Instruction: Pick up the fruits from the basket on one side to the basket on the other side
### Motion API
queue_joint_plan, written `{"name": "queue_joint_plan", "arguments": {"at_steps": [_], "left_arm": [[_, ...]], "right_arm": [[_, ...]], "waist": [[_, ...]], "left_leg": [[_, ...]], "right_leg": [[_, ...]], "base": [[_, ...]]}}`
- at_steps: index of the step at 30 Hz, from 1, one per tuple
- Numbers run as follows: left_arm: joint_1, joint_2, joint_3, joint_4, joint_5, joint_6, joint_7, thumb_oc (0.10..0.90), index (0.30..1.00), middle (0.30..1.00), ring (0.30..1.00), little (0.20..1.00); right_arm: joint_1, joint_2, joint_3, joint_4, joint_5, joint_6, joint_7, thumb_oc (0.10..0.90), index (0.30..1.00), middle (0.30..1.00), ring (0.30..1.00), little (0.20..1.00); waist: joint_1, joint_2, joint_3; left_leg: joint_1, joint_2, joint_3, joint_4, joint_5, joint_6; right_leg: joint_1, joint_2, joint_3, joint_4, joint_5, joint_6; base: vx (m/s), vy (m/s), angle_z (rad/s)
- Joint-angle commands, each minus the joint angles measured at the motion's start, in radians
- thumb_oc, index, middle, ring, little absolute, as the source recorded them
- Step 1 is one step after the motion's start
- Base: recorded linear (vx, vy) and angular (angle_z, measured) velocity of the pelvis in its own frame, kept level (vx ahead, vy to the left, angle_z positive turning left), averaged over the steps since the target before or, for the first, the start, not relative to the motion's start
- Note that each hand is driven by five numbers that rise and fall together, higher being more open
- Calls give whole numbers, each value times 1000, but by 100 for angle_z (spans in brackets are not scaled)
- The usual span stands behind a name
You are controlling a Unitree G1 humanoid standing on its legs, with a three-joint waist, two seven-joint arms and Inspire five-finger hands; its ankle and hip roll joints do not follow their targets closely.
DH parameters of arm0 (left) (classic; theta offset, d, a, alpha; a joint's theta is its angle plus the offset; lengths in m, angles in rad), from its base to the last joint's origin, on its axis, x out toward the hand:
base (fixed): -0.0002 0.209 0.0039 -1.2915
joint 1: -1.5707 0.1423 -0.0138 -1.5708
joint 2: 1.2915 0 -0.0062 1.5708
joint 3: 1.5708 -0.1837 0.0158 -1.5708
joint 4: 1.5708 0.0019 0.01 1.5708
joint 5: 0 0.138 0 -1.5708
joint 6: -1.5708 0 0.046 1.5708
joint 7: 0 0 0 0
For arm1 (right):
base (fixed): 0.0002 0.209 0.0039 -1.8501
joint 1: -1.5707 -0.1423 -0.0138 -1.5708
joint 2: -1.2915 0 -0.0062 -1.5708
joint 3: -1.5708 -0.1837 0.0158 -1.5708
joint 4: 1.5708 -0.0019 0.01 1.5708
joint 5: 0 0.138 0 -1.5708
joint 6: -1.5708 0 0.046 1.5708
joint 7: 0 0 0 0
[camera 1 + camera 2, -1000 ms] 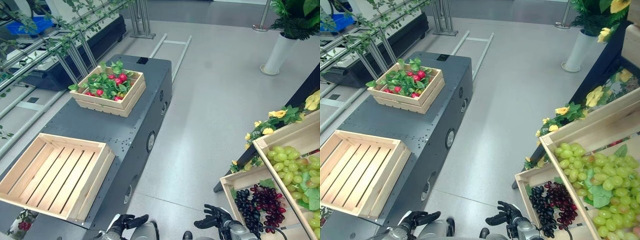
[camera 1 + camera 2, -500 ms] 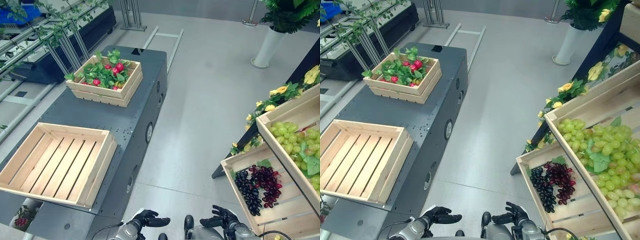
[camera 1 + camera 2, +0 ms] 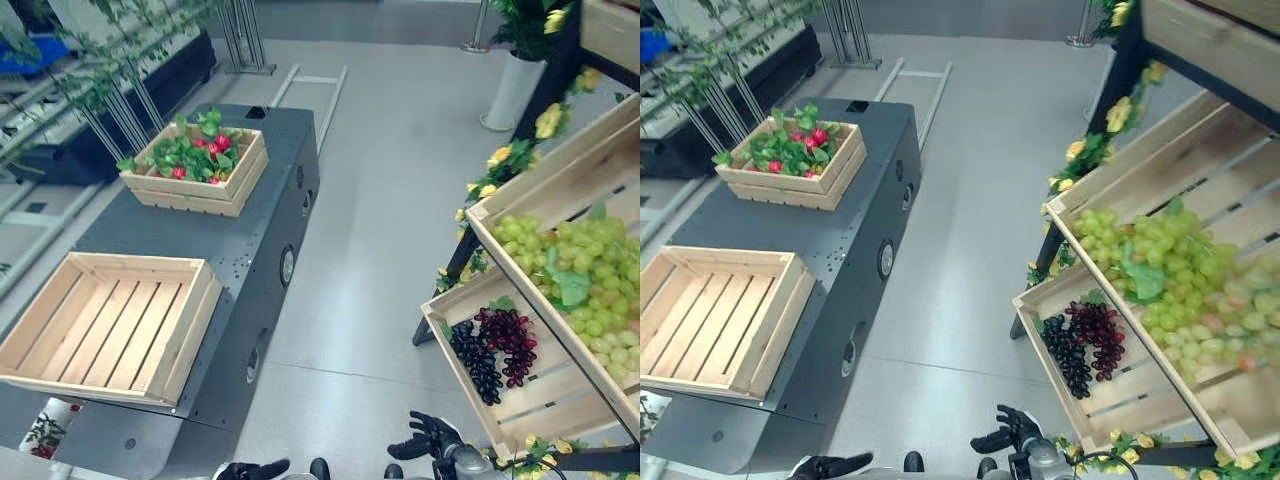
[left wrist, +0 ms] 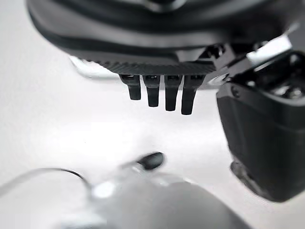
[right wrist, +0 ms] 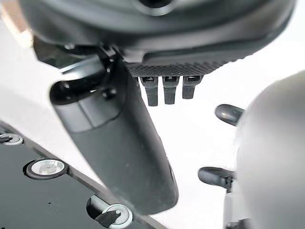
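Hands hang low and hold nothing: right hand (image 3: pixel 425 441) with relaxed fingers, left hand (image 3: pixel 250 469) likewise loose. Dark grape bunches (image 3: pixel 495 350) lie in the lower crate (image 3: pixel 530 405) up and to the right of the right hand, the nearer one; empty crate (image 3: pixel 105 325) waits on the dark surface (image 3: pixel 240 250) leftward

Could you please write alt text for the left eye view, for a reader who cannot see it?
An empty wooden crate sits on a dark grey platform, with a crate of red fruit and leaves farther back. To the right, slanted shelf crates hold green grapes and dark grapes. Both robot hands, left and right, hang low, empty.
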Motion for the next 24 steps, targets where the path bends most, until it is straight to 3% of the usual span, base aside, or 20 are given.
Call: {"name": "queue_joint_plan", "arguments": {"at_steps": [1, 3, 4, 5, 7, 9, 12, 17, 24], "left_arm": [[-67, -19, -76, 0, 71, -108, 73, 800, 900, 900, 900, 900], [-63, -11, -73, -6, 78, -91, 56, 800, 900, 900, 900, 900], [-63, -7, -75, -2, 91, -88, 44, 800, 900, 900, 900, 900], [-66, -7, -80, 4, 119, -64, 9, 800, 900, 900, 900, 900], [-74, -13, -87, 16, 131, -46, -21, 800, 900, 900, 900, 900], [-91, -18, -106, 18, 113, -37, -42, 800, 900, 900, 900, 900], [-95, -24, -112, 12, 89, -63, -44, 800, 900, 900, 900, 900], [-80, -25, -113, 2, 84, -33, -39, 800, 900, 900, 900, 900], [-80, -22, -107, -1, 46, -68, -27, 800, 900, 900, 900, 900]], "right_arm": [[-53, -26, 27, -6, 5, 1, -15, 800, 900, 900, 900, 900], [-50, -37, 17, 9, 16, 13, -33, 800, 900, 900, 900, 900], [-50, -41, 10, 21, 31, 11, -38, 800, 900, 900, 900, 900], [-55, -41, -2, 42, 62, 9, -35, 800, 900, 900, 900, 900], [-58, -36, -12, 46, 60, 25, -33, 800, 900, 900, 900, 900], [-55, -33, -12, 50, 30, 35, -26, 800, 900, 900, 900, 900], [-54, -28, 3, 54, -7, 28, 1, 800, 900, 900, 900, 900], [-42, -10, 37, 31, -53, 26, 3, 800, 900, 900, 900, 900], [-41, -7, 49, 37, -67, 33, -5, 800, 900, 900, 900, 900]], "waist": [[-10, -51, -8], [-14, -60, 4], [-16, -58, 8], [-25, -49, 5], [-33, -36, -2], [-44, -26, -10], [-48, -20, -13], [-41, -25, -25], [-31, -31, -28]], "left_leg": [[-123, -99, -66, 216, -150, 12], [-138, -90, -43, 292, -181, 13], [-130, -84, -40, 273, -179, 14], [-81, -67, -45, 163, -146, 15], [-41, -66, -73, 59, -107, 17], [-25, -63, -85, 19, -85, 8], [-9, -68, -88, 24, -94, 13], [24, -74, -87, -7, -94, 19], [51, -75, -76, -28, -97, 30]], "right_leg": [[12, 4, 61, -35, 11, -32], [15, -1, 57, -26, 15, -37], [11, 2, 57, -16, 14, -35], [7, 14, 61, -8, 6, -33], [5, 27, 69, -2, 0, -31], [3, 31, 72, -10, 2, -31], [5, 26, 71, -5, 0, -27], [31, 24, 63, -19, 0, -19], [48, 21, 54, -30, 5, -15]], "base": [[-133, -42, 3], [-158, -21, -10], [-145, 38, -16], [-88, 52, -5], [-47, 73, 4], [-74, 135, 3], [-30, 135, 3], [12, 67, -1], [4, 41, 0]]}}
